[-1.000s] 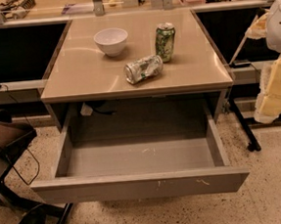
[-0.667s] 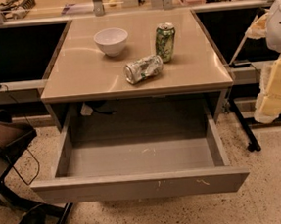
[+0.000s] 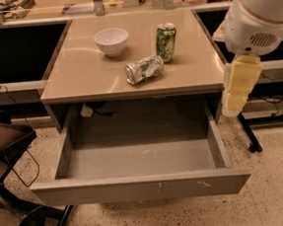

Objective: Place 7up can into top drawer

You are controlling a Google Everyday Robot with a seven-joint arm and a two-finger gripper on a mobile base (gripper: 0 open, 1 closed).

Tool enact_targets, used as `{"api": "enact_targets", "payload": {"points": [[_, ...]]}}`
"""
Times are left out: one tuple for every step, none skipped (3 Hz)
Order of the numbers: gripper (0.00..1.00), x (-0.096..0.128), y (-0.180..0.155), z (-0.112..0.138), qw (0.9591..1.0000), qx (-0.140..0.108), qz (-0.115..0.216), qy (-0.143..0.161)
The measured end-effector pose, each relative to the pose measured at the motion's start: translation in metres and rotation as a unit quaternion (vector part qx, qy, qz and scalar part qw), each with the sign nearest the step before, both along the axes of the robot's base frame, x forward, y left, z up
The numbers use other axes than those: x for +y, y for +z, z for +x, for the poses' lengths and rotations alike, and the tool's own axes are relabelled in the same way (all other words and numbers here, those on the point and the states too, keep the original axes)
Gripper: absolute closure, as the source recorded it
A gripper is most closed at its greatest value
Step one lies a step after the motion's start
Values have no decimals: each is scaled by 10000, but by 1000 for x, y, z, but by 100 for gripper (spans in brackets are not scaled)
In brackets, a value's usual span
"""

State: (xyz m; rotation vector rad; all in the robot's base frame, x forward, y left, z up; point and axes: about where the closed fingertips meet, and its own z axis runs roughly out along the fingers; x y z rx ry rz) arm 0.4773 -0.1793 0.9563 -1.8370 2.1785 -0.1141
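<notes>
The 7up can [image 3: 144,69], silvery-white with green markings, lies on its side near the front middle of the tan tabletop [image 3: 79,76]. The top drawer [image 3: 143,186] is pulled wide open below the table, and its inside shows nothing in it. My gripper [image 3: 231,106] hangs pointing down at the right edge of the table, level with the drawer's right wall. It is well to the right of the can, apart from it, and nothing shows in it.
A darker green can [image 3: 166,42] stands upright just behind the 7up can. A white bowl [image 3: 111,41] sits at the back left of the tabletop. A dark chair [image 3: 5,141] stands at the left. Black table legs [image 3: 250,135] and cables are at the right.
My arm has come further into view from the right, closer to the table's right edge. The cans, the bowl and the drawer have not moved.
</notes>
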Motion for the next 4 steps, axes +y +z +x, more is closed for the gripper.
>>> {"api": "enact_targets", "payload": {"points": [[0, 45, -22, 29, 9984, 123, -86, 551], [0, 93, -40, 51, 9934, 124, -90, 1134], [0, 137, -50, 72, 9867, 78, -168, 1613], [0, 181, -45, 94, 9783, -51, -313, 2045]]}}
